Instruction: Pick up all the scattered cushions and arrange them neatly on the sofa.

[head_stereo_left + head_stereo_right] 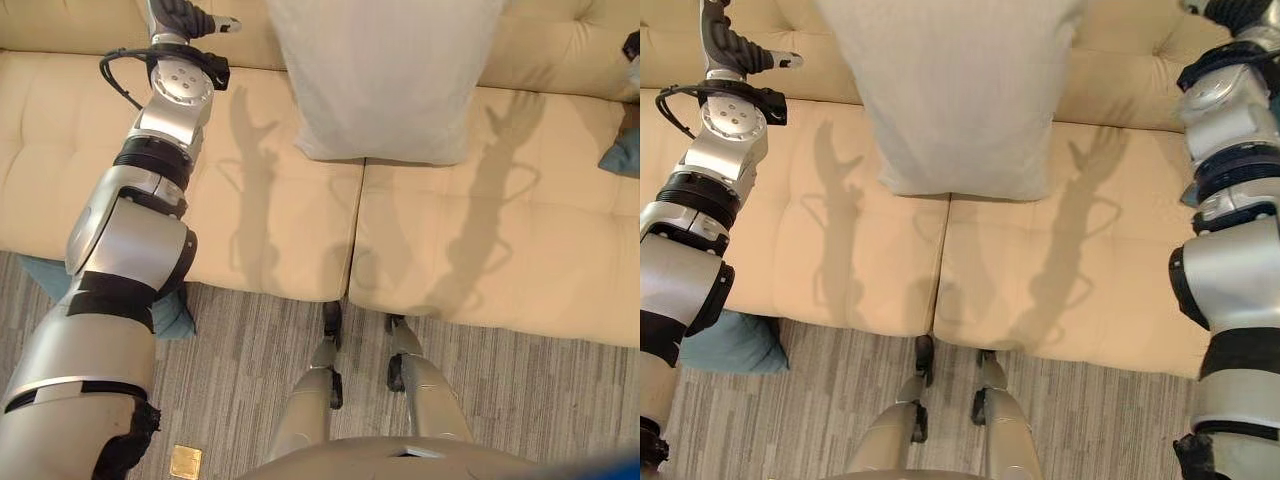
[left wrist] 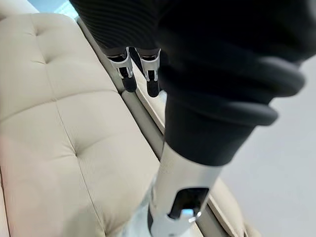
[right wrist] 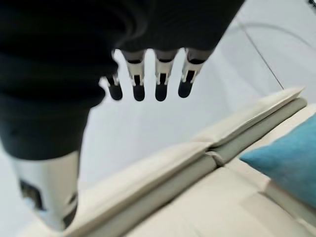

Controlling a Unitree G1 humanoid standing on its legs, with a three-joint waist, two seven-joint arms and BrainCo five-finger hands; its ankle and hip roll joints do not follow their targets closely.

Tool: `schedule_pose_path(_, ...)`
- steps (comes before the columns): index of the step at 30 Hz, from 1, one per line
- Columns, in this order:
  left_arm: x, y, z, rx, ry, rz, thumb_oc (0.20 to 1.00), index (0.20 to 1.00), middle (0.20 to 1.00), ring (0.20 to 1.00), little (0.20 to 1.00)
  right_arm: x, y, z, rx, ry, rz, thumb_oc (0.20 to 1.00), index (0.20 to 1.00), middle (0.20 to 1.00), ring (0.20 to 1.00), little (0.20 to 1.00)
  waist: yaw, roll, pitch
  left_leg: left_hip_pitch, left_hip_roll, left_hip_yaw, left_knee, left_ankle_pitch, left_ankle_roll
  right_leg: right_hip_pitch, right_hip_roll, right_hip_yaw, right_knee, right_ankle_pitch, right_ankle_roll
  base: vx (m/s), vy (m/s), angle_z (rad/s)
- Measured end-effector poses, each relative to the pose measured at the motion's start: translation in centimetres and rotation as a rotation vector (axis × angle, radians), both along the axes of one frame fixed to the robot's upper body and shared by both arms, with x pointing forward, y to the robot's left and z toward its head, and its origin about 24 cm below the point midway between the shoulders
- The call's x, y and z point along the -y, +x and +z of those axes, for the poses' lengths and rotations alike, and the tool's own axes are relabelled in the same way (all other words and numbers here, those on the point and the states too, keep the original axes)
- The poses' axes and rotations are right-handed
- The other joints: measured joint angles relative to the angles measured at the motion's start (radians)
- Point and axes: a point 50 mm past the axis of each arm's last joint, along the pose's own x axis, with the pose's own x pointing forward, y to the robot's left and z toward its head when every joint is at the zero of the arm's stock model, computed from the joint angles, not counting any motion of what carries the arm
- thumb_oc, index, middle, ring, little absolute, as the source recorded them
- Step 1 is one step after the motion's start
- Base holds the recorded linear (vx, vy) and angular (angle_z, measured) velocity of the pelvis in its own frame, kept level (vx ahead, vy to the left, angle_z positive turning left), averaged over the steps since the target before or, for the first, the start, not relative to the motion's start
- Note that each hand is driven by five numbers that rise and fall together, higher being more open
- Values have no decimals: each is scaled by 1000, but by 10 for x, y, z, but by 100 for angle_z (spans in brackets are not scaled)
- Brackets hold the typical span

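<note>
A pale grey cushion (image 1: 385, 80) leans upright against the backrest in the middle of the cream sofa (image 1: 500, 250). On the floor at the sofa's left front lies a teal cushion (image 1: 735, 345), partly hidden under my left arm. Another teal cushion (image 1: 625, 150) rests on the seat at the far right, also seen in the right wrist view (image 3: 291, 163). My left hand (image 1: 180, 15) is raised by the backrest left of the pale cushion, its fingers (image 2: 129, 74) straight and holding nothing. To the right of that cushion my right hand (image 1: 1240, 12) is up, its fingers (image 3: 160, 79) straight and empty.
Grey striped carpet (image 1: 250, 380) runs along the sofa's front edge. A small brass square plate (image 1: 185, 462) is set in the floor at the lower left. The seat cushions on both sides of the pale cushion are bare but for the teal cushion at the far right.
</note>
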Motion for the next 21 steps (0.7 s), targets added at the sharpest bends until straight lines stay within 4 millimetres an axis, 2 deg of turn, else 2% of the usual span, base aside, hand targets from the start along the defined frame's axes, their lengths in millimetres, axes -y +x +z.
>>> schedule_pose_path(3, 12, -3, -10, 17, 0, -79, 1000, 1000, 1000, 1000, 1000, -4, 3, -24, -8, 51, 87, 1000, 1000, 1000, 1000, 1000, 0, -5, 1, 5, -2, -11, 0, 3, -3, 9, -3, -3, 3, -3, 4, 20, -31, 10)
schedule_pose_path(4, 11, -9, -15, 43, -35, -118, 1000, 1000, 1000, 1000, 1000, -10, 2, -41, -25, 59, 146, 1000, 1000, 1000, 1000, 1000, 1, -10, 4, 20, -1, -13, -3, 3, -4, 25, -2, -6, 3, -8, 10, 54, -34, 5)
schedule_pose_path(5, 12, -23, -29, 83, -22, -183, 1000, 1000, 1000, 1000, 1000, -19, 0, -71, -69, 39, 226, 1000, 1000, 1000, 1000, 1000, -7, -15, 7, 51, 2, -19, -7, 3, -4, 55, 0, -8, 1, -9, 11, 68, -18, 8)
schedule_pose_path(6, 14, -32, -39, 95, -13, -210, 1000, 1000, 1000, 1000, 1000, -23, -4, -89, -86, 57, 270, 1000, 1000, 1000, 1000, 1000, -8, -18, 6, 70, 2, -24, -7, 0, -8, 79, -1, -10, 1, -34, 43, 119, -16, 7)
schedule_pose_path(7, 3, -72, -70, 162, -51, -220, 1000, 1000, 1000, 1000, 1000, -34, -36, -131, -33, 127, 395, 1000, 1000, 1000, 1000, 1000, -13, -30, 2, 114, 10, -26, -7, -13, -24, 126, 6, -9, -1, -54, 58, 105, -6, 19)
schedule_pose_path(8, 0, -98, -103, 157, -108, -195, 1000, 1000, 1000, 1000, 1000, -27, -65, -174, -39, 215, 381, 1000, 1000, 1000, 1000, 1000, -9, -38, 1, 160, 10, -26, -7, -15, -26, 179, 7, -14, -2, -69, 34, 102, -1, 24)
schedule_pose_path(9, -4, -103, -132, 83, -152, -135, 1000, 1000, 1000, 1000, 1000, -15, -75, -216, -141, 295, 303, 1000, 1000, 1000, 1000, 1000, -1, -42, -3, 199, 11, -23, -7, -15, -26, 222, 6, -15, -1, -76, 30, 79, -4, 25)
schedule_pose_path(10, -6, -103, -150, 20, -167, -102, 1000, 1000, 1000, 1000, 1000, -7, -80, -248, -244, 346, 242, 1000, 1000, 1000, 1000, 1000, 10, -52, -26, 209, 11, -22, -7, -26, -35, 232, 5, -15, 3, -97, 37, 62, -2, 16)
schedule_pose_path(11, -6, -109, -164, -25, -188, -91, 1000, 1000, 1000, 1000, 1000, -2, -94, -278, -344, 383, 199, 1000, 1000, 1000, 1000, 1000, 22, -52, -33, 219, 17, -25, -8, -49, -31, 246, 11, -21, 4, -103, 29, 39, -16, 12)
schedule_pose_path(12, -2, -115, -178, -62, -200, -93, 1000, 1000, 1000, 1000, 1000, 1, -110, -301, -411, 424, 173, 1000, 1000, 1000, 1000, 1000, 34, -55, -34, 233, 16, -28, -8, -48, -30, 263, 8, -32, 5, -102, 27, 16, -34, 19)
schedule_pose_path(13, 1, -121, -202, -156, -208, -93, 1000, 1000, 1000, 1000, 1000, 3, -122, -326, -512, 452, 144, 1000, 1000, 1000, 1000, 1000, 38, -56, -34, 252, 13, -33, -7, -45, -27, 289, 4, -40, -1, -101, 26, 16, -38, 21)
schedule_pose_path(15, 5, -131, -244, -331, -198, -109, 1000, 1000, 1000, 1000, 1000, 5, -144, -358, -657, 478, 113, 1000, 1000, 1000, 1000, 1000, 44, -57, -35, 299, 7, -53, -8, -45, -27, 360, -1, -66, -20, -105, 31, 3, -6, 35)
schedule_pose_path(16, 2, -144, -273, -472, -186, -95, 1000, 1000, 1000, 1000, 1000, 7, -158, -374, -743, 483, 94, 1000, 1000, 1000, 1000, 1000, 42, -60, -35, 331, 7, -54, -8, -47, -28, 394, -2, -76, -20, -114, 40, 5, 23, 38)
schedule_pose_path(17, -6, -157, -294, -574, -174, -68, 1000, 1000, 1000, 1000, 1000, 5, -164, -385, -783, 504, 96, 1000, 1000, 1000, 1000, 1000, 45, -66, -41, 334, 7, -53, -8, -47, -29, 398, -2, -79, -20, -116, 41, 1, 40, 16)
schedule_pose_path(18, -16, -174, -313, -663, -169, -48, 1000, 1000, 1000, 1000, 1000, -1, -166, -392, -800, 532, 109, 1000, 1000, 1000, 1000, 1000, 48, -72, -42, 348, 8, -51, -8, -51, -33, 412, -3, -83, -20, -118, 43, 12, 34, 2)
schedule_pose_path(20, -32, -235, -368, -949, -178, 15, 1000, 1000, 1000, 1000, 1000, -7, -193, -424, -961, 585, 101, 1000, 1000, 1000, 1000, 1000, 44, -72, -43, 408, 7, -46, -12, -70, -27, 470, -4, -83, -21, -130, 38, -13, 49, -4)
schedule_pose_path(21, -39, -291, -409, -1214, -226, 102, 1000, 1000, 1000, 1000, 1000, -8, -218, -446, -1098, 622, 71, 1000, 1000, 1000, 1000, 1000, 54, -72, -48, 430, 7, -24, -13, -82, -8, 489, -6, -74, -21, -133, 33, -48, 106, -3)
